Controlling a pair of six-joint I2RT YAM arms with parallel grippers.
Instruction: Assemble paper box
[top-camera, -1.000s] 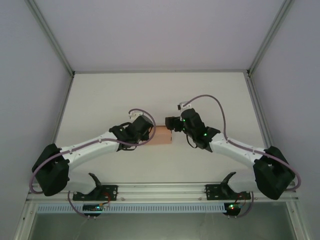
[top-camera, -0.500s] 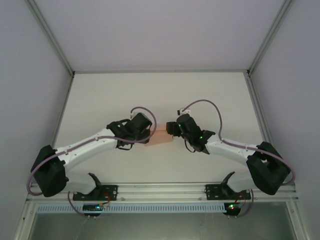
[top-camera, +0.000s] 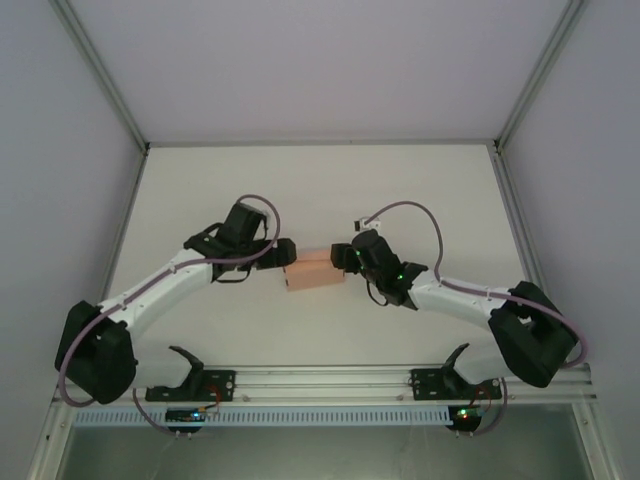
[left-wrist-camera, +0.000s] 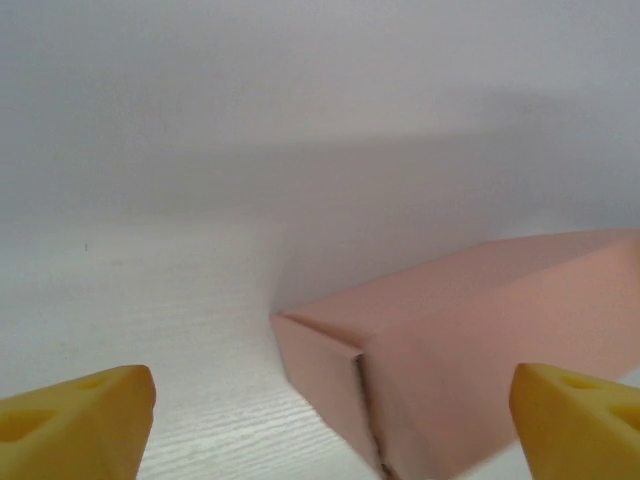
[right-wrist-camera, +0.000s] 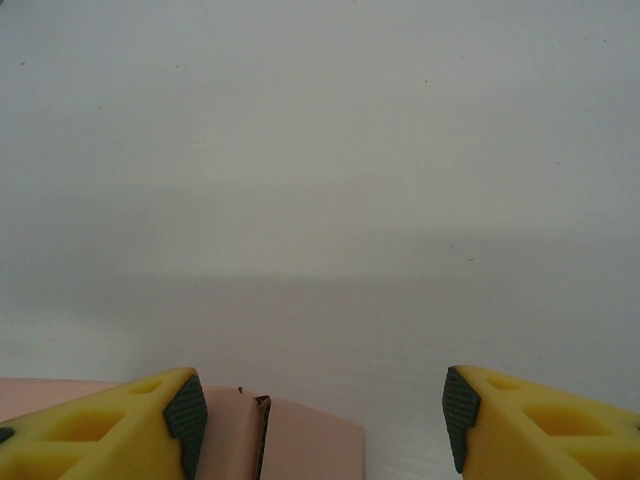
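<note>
The paper box (top-camera: 312, 274) is a small salmon-pink closed box lying on the white table between the two arms. In the left wrist view the box (left-wrist-camera: 470, 360) lies just ahead, one folded end turned toward me and a seam at its corner. My left gripper (left-wrist-camera: 330, 430) is open, its yellow fingertips (left-wrist-camera: 85, 420) wide apart and off the card; from above, this gripper (top-camera: 283, 255) sits at the box's left end. My right gripper (top-camera: 343, 258) is open at the right end. There the box (right-wrist-camera: 300, 445) lies low between the fingers, beside the left pad (right-wrist-camera: 185, 412).
The white table (top-camera: 300, 190) runs back to pale enclosure walls with aluminium posts (top-camera: 100, 75) at the corners. A metal rail (top-camera: 320, 380) with both arm mounts crosses the near edge.
My left gripper has opened, let go of the box and drawn back to the left. The right gripper has shifted slightly left and down at the box's right end.
</note>
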